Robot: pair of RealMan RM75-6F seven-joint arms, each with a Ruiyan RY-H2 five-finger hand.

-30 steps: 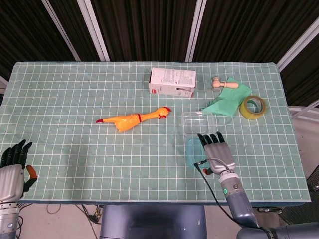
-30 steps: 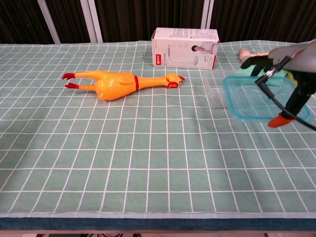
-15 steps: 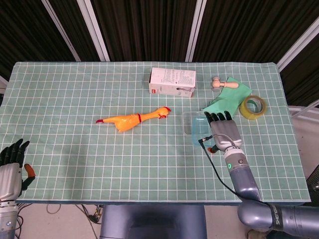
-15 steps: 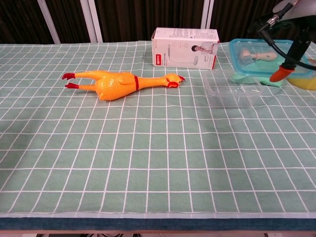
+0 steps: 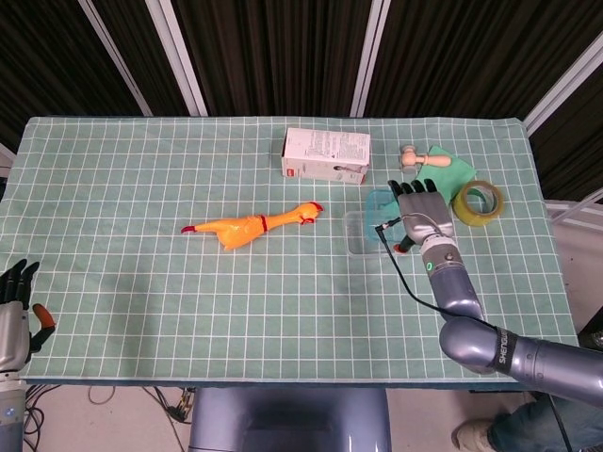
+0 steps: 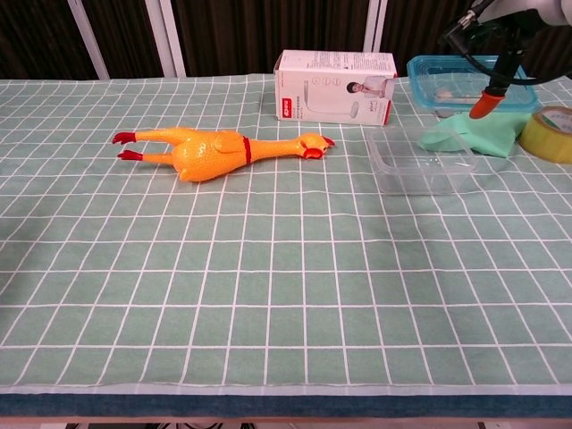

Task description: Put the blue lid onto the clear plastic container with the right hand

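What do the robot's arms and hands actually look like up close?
The right hand has black fingers, a silver-grey back and an orange thumb tip. A thin black cable loops beside a smooth grey forearm with a small green light. The left hand looks alike: black fingers, grey back, orange tip.

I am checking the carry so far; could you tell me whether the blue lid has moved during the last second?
Yes. The blue lid, held by the right robot hand, has travelled from the table's near side, past the clear container, toward the white box.
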